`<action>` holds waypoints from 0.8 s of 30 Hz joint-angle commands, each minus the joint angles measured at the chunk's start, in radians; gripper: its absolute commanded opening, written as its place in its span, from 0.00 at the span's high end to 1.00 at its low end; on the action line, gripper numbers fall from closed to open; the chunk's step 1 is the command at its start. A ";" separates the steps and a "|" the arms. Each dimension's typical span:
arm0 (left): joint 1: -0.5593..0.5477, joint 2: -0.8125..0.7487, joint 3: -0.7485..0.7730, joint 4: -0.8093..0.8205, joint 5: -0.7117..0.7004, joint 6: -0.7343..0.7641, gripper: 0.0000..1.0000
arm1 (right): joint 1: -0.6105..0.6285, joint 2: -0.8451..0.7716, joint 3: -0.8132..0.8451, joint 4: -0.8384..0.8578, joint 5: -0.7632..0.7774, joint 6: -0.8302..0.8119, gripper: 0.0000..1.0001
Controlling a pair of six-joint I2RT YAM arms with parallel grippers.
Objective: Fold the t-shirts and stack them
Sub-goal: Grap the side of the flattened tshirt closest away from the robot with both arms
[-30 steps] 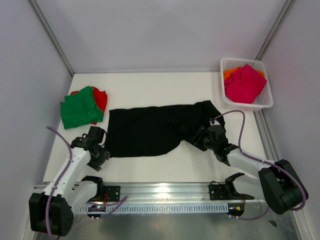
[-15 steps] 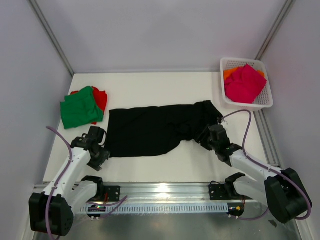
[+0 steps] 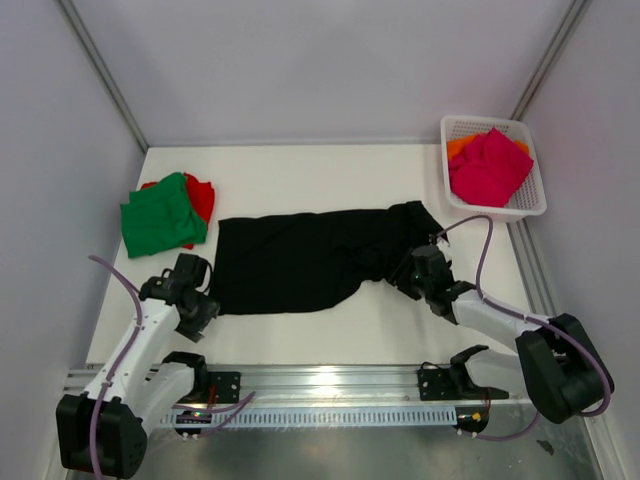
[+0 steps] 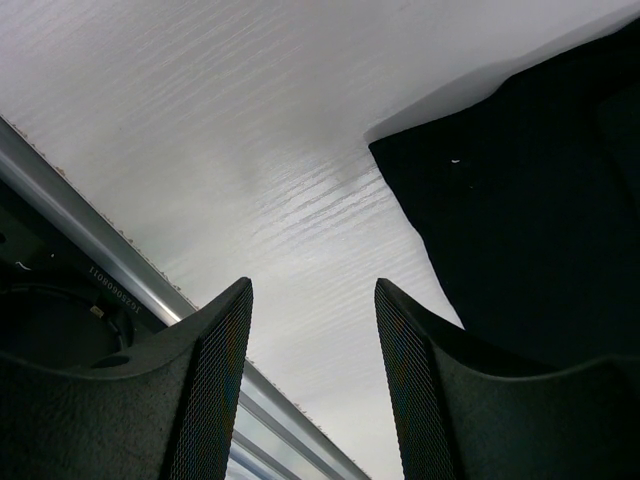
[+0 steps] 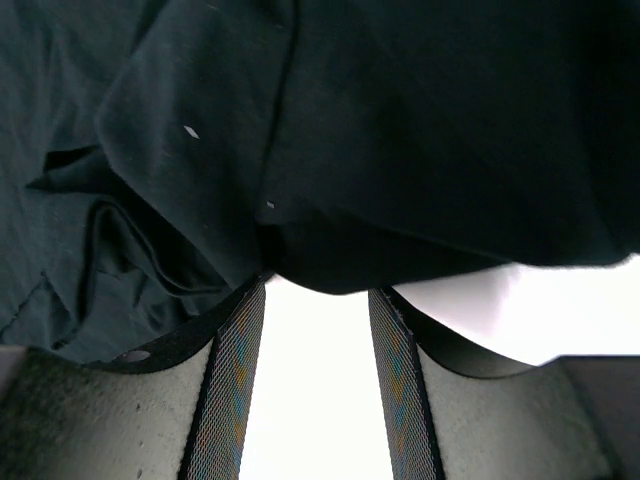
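**White desk, one big black t-shirt, and two hands that might miss**

White desk [image 3: 330, 180] fills the space, and the black t-shirt [image 3: 300, 262] lies spread across the middle of it. Its right end is bunched up in wrinkles.

The left hand [image 4: 312, 295] sits just off the near left corner of the black t-shirt. It is about half open and holds nothing. Only bare desk shows between its fingers [image 4: 215, 380].

The right hand [image 5: 318, 295] is at the near right edge of the black t-shirt. It is about half open too. The cloth edge lies right at its tips, but the hand is not squeezing it.

A green t-shirt [image 3: 158, 215] lies on a red t-shirt [image 3: 203, 197], off past the far left corner of the black t-shirt. A white basket [image 3: 535, 195] stands past its far right end, with a pink t-shirt [image 3: 488, 165] and an orange t-shirt [image 3: 460, 146] inside.

What could go wrong, I think:
- The left hand could close where it is and catch only air, because the corner is beside it, not between its fingers.
- The right hand could pinch just one layer, or too many wrinkles, and the fold would come out crooked.
- If only one hand gets a grip, the black t-shirt could twist or drag when lifted.
- A long drag to the left could bump the green t-shirt.
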 commanded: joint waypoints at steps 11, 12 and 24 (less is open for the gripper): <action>-0.004 0.008 0.017 0.009 -0.026 -0.006 0.45 | 0.012 0.045 0.091 0.083 0.020 -0.009 0.50; -0.003 0.006 0.015 0.012 -0.025 -0.003 0.45 | 0.013 0.053 0.091 0.084 0.018 -0.012 0.50; -0.003 0.028 -0.018 0.047 -0.009 0.001 0.45 | 0.044 0.024 0.094 0.037 0.005 0.015 0.50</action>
